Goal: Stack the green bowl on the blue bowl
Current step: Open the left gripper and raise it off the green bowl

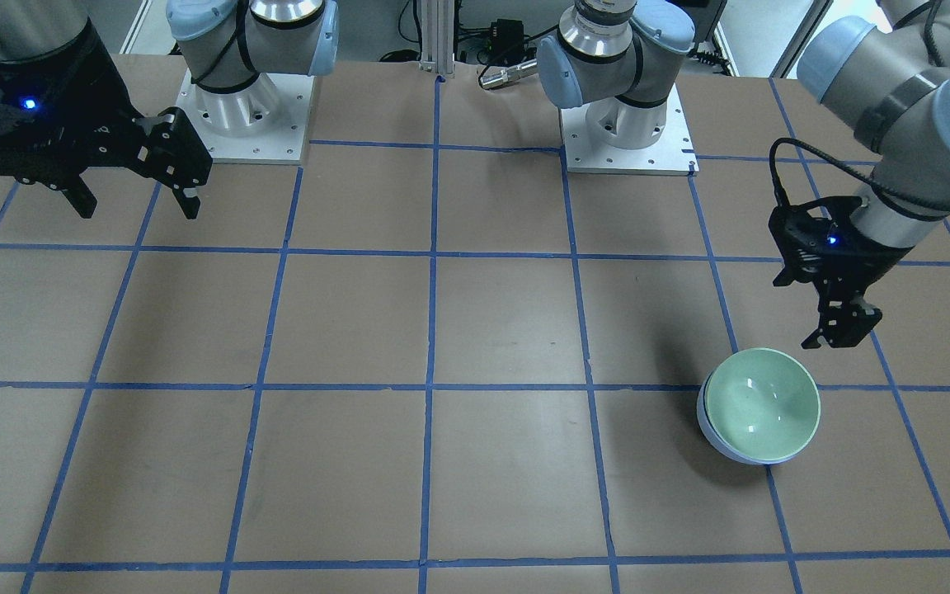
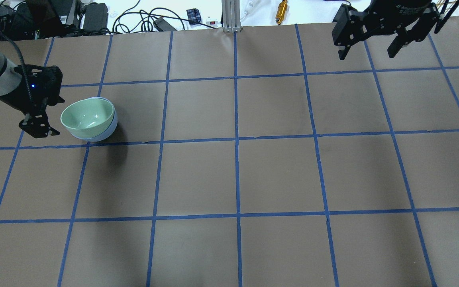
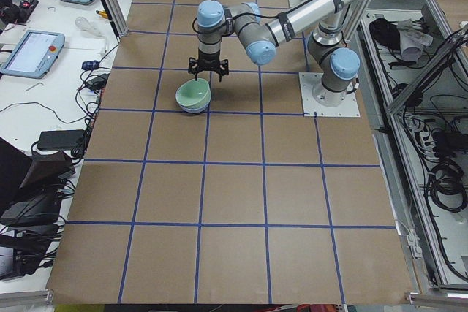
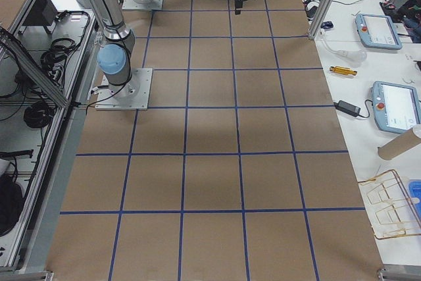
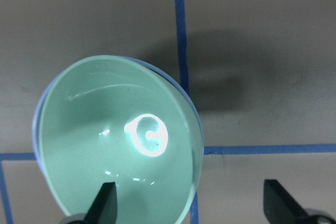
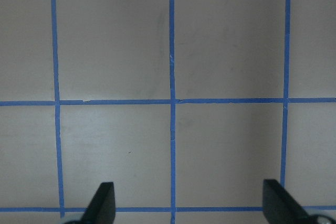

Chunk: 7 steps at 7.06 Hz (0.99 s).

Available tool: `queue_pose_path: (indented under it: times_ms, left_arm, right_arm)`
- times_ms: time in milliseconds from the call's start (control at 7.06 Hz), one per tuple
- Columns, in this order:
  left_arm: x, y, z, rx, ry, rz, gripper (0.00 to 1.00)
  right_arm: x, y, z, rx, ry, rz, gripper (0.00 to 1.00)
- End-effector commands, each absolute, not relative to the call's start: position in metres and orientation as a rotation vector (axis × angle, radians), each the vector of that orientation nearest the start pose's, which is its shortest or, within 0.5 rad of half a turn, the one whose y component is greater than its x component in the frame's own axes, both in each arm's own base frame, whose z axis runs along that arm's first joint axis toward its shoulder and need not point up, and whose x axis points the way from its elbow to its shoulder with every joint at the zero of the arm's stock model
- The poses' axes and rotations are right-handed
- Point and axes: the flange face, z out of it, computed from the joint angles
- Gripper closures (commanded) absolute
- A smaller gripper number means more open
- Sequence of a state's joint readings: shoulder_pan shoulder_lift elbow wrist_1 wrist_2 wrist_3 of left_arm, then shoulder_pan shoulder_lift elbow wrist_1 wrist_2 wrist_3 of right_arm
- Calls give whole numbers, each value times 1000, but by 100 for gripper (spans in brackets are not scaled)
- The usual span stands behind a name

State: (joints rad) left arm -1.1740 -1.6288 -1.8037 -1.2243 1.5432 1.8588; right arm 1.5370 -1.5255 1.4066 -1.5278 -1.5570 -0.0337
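The green bowl (image 1: 764, 403) sits nested inside the blue bowl (image 1: 712, 436), slightly tilted, on the brown table at my left side. Both show in the overhead view, green (image 2: 87, 114) over blue (image 2: 109, 129). My left gripper (image 1: 838, 327) is open and empty, just beside and above the stack's rim; in the left wrist view (image 5: 191, 203) only its left finger hangs over the near edge of the green bowl (image 5: 115, 140). My right gripper (image 1: 138, 206) is open and empty, held high over the table's other side (image 2: 367, 54), with only bare taped table under it (image 6: 189, 203).
The table is brown paper with a blue tape grid (image 2: 236, 139). The two arm bases (image 1: 244, 115) stand at the robot's edge. Cables and small items (image 2: 281, 10) lie beyond the far edge.
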Motion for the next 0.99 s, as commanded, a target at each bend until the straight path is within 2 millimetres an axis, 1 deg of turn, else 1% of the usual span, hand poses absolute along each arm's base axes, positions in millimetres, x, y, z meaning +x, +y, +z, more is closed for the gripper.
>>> queue_pose_path:
  times_ms: [0, 142, 283, 425, 567, 708, 850]
  left_arm:
    - [55, -488, 471, 1865, 2528, -51, 0]
    - [49, -479, 501, 1751, 2658, -11, 0]
    - [26, -476, 516, 1614, 2739, -7, 0]
    - [-14, -483, 517, 1489, 2816, -28, 0]
    - [-48, -486, 532, 1288, 2880, -62, 0]
    - [-73, -487, 536, 991, 3001, -74, 0]
    - [-96, -483, 534, 867, 3042, -65, 0]
  right_arm:
    - [117, -520, 542, -1, 3128, -121, 0]
    - [117, -520, 541, -1, 3128, -118, 0]
    - [117, -520, 542, -1, 3128, -121, 0]
    - [117, -520, 541, -1, 3127, -118, 0]
    - [117, -520, 541, -1, 3128, -118, 0]
    - [117, -520, 542, -1, 3127, -121, 0]
    - [117, -520, 541, -1, 3127, -118, 0]
